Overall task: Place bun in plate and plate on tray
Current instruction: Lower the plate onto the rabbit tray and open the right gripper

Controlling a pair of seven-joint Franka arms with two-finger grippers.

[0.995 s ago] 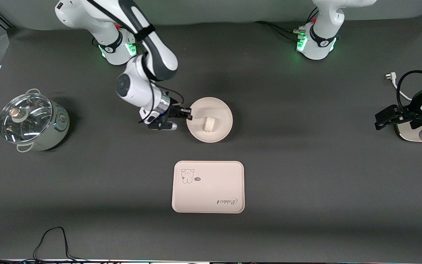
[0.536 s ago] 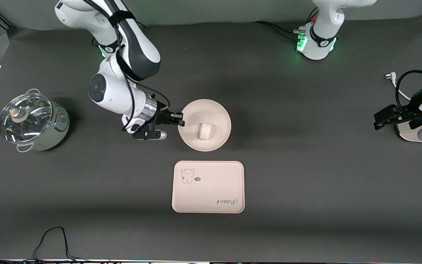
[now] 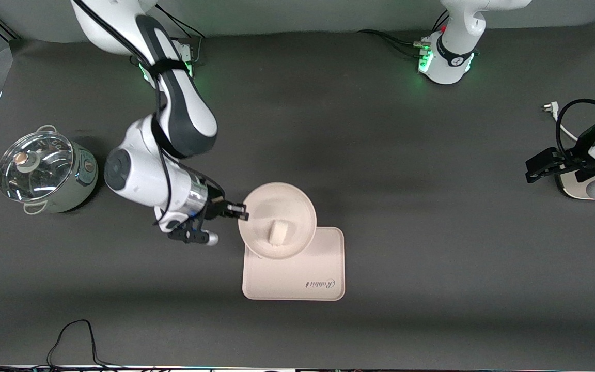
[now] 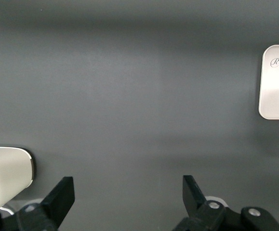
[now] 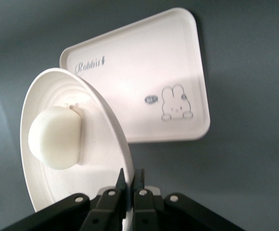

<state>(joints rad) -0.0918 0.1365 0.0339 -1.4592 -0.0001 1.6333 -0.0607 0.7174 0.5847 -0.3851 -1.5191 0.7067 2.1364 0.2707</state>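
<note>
My right gripper (image 3: 240,213) is shut on the rim of the round cream-white plate (image 3: 290,206) and holds it in the air over the tray's edge that is farther from the front camera. The bun (image 3: 278,232) lies in the plate. The pinkish-cream tray (image 3: 308,274) with "Rabbit" lettering lies on the table, partly covered by the plate. In the right wrist view the gripper (image 5: 130,180) pinches the plate's rim (image 5: 105,120), the bun (image 5: 56,137) sits in it, and the tray (image 5: 144,82) lies below. My left gripper (image 3: 535,170) waits open at the left arm's end of the table, and shows open in its wrist view (image 4: 128,192).
A pot with a glass lid (image 3: 44,170) stands at the right arm's end of the table. A white device with a white cable (image 3: 584,188) sits under the left gripper. A cable (image 3: 75,341) lies near the table's front edge.
My right gripper has carried the plate with the bun toward the front camera, from the table's middle to over the tray's edge. The left arm has not moved.
</note>
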